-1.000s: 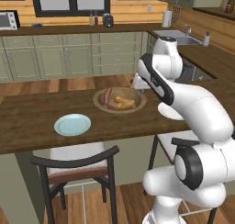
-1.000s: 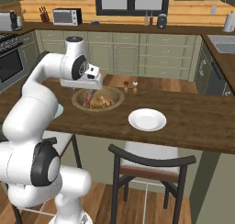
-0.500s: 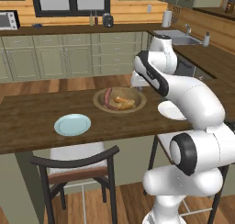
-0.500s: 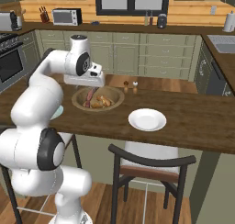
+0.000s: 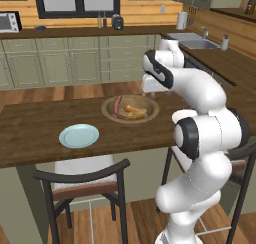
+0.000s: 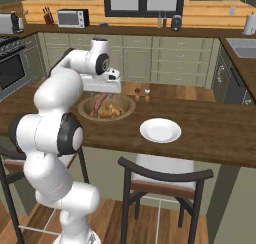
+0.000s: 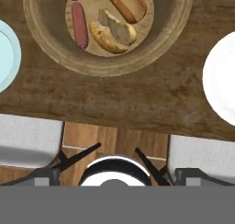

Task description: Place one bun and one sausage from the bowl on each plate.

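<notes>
Pincer point(image 7: 112, 175) hangs wide open and empty above the bowl point(image 7: 181, 23), clearly moved from a moment ago, so both plates at the frame's sides wait for food.

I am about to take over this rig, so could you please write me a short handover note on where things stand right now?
End effector: open, holding nothing, raised above the counter near the bowl.
Bowl: on the wooden counter between the two plates, with the sausages and the buns inside.
Light blue plate: nothing on it. White plate: nothing on it.
Done: nothing placed yet.
Left: one bun and one sausage onto each plate, four transfers in all.
</notes>
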{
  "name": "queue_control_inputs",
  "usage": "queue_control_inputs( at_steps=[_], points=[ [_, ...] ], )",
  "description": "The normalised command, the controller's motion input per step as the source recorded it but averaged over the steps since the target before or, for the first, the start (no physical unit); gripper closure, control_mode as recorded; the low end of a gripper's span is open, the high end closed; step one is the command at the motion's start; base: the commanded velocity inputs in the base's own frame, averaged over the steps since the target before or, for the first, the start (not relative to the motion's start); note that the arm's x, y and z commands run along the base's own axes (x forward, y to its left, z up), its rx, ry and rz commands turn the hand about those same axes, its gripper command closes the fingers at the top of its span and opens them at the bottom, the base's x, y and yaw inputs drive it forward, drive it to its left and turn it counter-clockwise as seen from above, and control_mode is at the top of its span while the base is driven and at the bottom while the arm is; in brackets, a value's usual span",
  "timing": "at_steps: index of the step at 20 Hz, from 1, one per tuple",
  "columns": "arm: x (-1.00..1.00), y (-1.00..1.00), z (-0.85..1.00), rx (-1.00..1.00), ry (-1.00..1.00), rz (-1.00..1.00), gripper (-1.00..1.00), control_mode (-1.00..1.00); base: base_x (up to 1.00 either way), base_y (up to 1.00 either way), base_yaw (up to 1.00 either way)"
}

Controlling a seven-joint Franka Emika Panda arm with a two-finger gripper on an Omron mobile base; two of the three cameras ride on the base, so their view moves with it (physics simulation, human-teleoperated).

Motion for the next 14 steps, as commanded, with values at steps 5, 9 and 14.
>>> queue_control_inputs(
  at_steps=[5, 9, 14],
  points=[
    [0.37, 0.04, -0.2, -0.05, 0.17, 0.04, -1.0, -1.0, 0.0, 0.0, 0.0],
    [0.33, 0.07, -0.29, -0.05, 0.2, 0.08, -1.0, -1.0, 0.0, 0.0, 0.0],
    [0.32, 0.26, -0.4, -0.04, 0.17, 0.09, -1.0, -1.0, 0.0, 0.0, 0.0]
  ],
)
